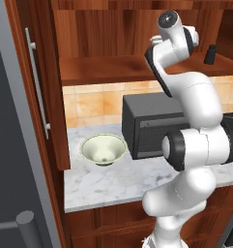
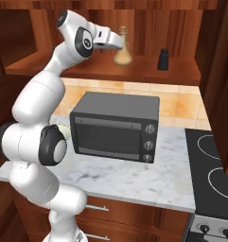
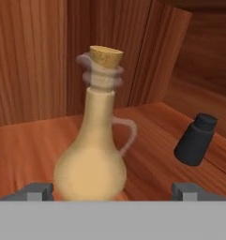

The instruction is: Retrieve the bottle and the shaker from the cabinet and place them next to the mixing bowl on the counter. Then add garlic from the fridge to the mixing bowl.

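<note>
The tan bottle stands upright on the cabinet shelf, close in front of my gripper. Both fingertips are spread wide, and the bottle's bulbous base shows just beyond them, nearer the left tip; I see no contact. In the right base view the gripper reaches level onto the shelf beside the bottle. The black shaker stands further right on the shelf. The cream-green mixing bowl sits empty on the marbled counter. No garlic is in sight.
A black toaster oven stands on the counter under the shelf, right of the bowl. The open cabinet door with its silver bar handle hangs at the left. The grey fridge is at far left. A stove lies at the right.
</note>
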{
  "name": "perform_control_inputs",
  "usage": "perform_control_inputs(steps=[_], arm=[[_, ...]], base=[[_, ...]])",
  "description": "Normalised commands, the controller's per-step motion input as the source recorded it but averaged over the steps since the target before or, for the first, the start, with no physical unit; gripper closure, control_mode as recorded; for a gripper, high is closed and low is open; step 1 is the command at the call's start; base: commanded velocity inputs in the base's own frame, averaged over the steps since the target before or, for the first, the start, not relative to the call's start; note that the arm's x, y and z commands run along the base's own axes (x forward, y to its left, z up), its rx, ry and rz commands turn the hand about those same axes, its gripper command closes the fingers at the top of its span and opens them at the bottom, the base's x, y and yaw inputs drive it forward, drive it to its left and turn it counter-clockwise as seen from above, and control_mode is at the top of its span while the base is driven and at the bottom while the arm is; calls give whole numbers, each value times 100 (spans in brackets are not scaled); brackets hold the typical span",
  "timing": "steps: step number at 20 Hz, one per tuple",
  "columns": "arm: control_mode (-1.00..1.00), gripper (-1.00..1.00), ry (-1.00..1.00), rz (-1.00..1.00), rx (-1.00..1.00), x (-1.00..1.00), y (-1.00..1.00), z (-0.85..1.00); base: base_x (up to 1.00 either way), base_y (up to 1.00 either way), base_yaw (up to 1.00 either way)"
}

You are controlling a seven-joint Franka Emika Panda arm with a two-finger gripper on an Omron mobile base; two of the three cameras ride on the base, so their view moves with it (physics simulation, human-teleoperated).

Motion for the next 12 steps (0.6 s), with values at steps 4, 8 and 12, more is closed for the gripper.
perform_control_inputs(steps=[4, 8, 12], arm=[[-100, -100, 0, -7, 0, 37, -14, -1], [-100, -100, 0, -6, 0, 30, -26, 0], [-100, -100, 1, -3, 0, 32, -17, 0]], base=[[0, 0, 0], [0, 0, 0], [0, 0, 0]])
